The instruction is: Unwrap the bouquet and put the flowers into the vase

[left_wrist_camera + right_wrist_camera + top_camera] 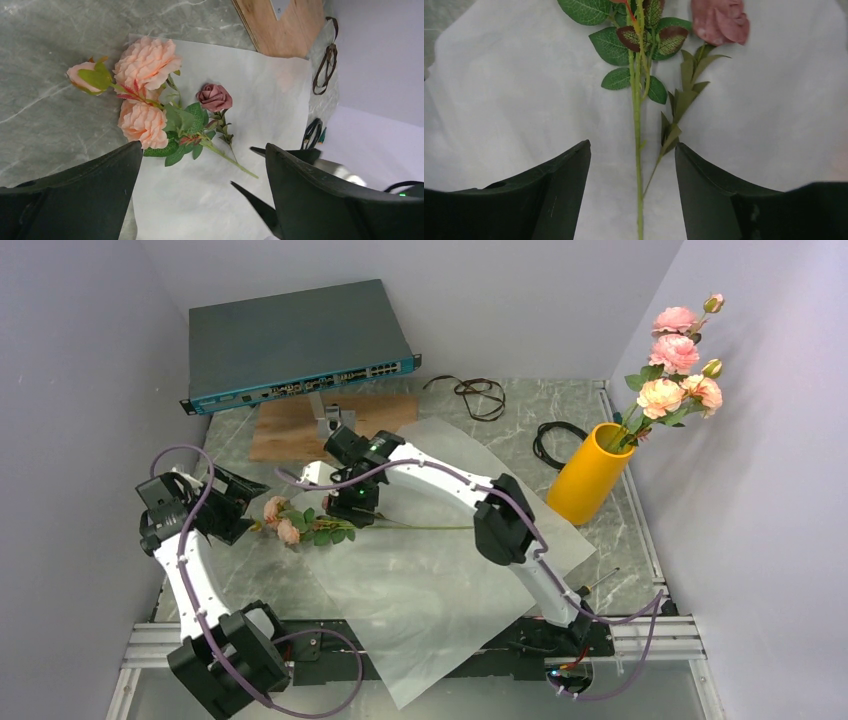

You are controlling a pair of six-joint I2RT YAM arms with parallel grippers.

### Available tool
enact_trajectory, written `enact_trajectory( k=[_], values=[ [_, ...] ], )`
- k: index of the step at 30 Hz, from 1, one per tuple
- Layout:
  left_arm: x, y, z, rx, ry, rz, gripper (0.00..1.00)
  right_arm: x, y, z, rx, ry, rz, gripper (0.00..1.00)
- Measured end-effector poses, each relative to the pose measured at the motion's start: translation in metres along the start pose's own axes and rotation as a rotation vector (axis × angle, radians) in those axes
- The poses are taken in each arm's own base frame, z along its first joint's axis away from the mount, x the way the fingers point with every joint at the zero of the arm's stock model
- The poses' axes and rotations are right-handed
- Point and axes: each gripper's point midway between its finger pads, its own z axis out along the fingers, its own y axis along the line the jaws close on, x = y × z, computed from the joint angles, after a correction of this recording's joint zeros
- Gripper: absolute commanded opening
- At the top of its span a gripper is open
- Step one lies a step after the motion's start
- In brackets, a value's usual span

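The yellow-orange vase (pixel 590 472) stands at the right with several pink and peach roses (pixel 678 370) in it. The bouquet's white paper (pixel 440 590) lies spread flat. One spray of flowers (pixel 300 525) lies on its left part: two peach roses (pixel 146 62), a bud (pixel 82 75) and a mauve rose (pixel 214 96). My right gripper (pixel 632 145) is low over the paper and open. The spray's green stem (pixel 637 165) runs between its fingers, touching neither. My left gripper (pixel 204 147) hovers open just left of the blooms, holding nothing.
A network switch (pixel 295 345) sits on a wooden board (pixel 290 430) at the back. Brown ribbon (pixel 478 395) and a black cable (pixel 555 440) lie on the marble behind the paper. Walls close in on both sides.
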Motion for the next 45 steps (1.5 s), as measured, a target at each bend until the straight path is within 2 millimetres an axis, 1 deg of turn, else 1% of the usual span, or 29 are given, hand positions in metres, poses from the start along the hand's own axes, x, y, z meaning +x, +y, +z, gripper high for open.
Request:
enact_trajectory(
  k=[2,4,6,11,16,21,23,28,32,38,39,41,45],
  values=[
    [0.000,0.004,0.003,-0.016,0.012,-0.033,0.99,0.005,0.002,0.014,-0.013,0.036,-0.001,0.64],
    [-0.001,0.006,0.007,-0.026,0.025,-0.055,0.99,0.009,0.001,0.026,-0.016,0.061,-0.003,0.62],
    [-0.002,0.007,0.009,-0.034,0.034,-0.067,0.99,0.009,-0.001,0.033,-0.017,0.068,-0.007,0.60],
    [-0.009,0.006,0.011,-0.044,0.034,-0.073,0.98,0.008,0.002,0.039,-0.020,0.072,-0.018,0.54],
    [-0.012,0.006,0.012,-0.048,0.030,-0.072,0.98,0.001,0.004,0.046,-0.018,0.058,-0.038,0.50],
    [-0.015,0.003,0.010,-0.045,0.023,-0.064,0.98,-0.002,0.005,0.060,-0.023,0.050,-0.048,0.48],
    [-0.016,0.003,0.010,-0.044,0.022,-0.062,0.98,0.000,0.005,0.068,-0.025,0.054,-0.049,0.46],
    [-0.014,0.004,0.011,-0.049,0.030,-0.068,0.97,0.009,0.005,0.083,-0.033,0.077,-0.045,0.37],
    [-0.014,0.006,0.012,-0.054,0.038,-0.070,0.97,0.011,0.004,0.086,-0.029,0.081,-0.051,0.26],
    [-0.013,0.008,0.016,-0.059,0.055,-0.079,0.97,0.012,0.003,0.085,-0.014,0.065,-0.060,0.02],
    [-0.012,0.009,0.016,-0.058,0.060,-0.081,0.97,0.012,0.004,0.084,-0.013,0.064,-0.059,0.00],
    [-0.012,0.009,0.018,-0.059,0.067,-0.085,0.97,0.011,0.006,0.080,-0.011,0.056,-0.057,0.00],
    [-0.014,0.008,0.019,-0.055,0.074,-0.085,0.96,-0.005,0.006,0.065,0.005,0.001,-0.056,0.00]
  ],
)
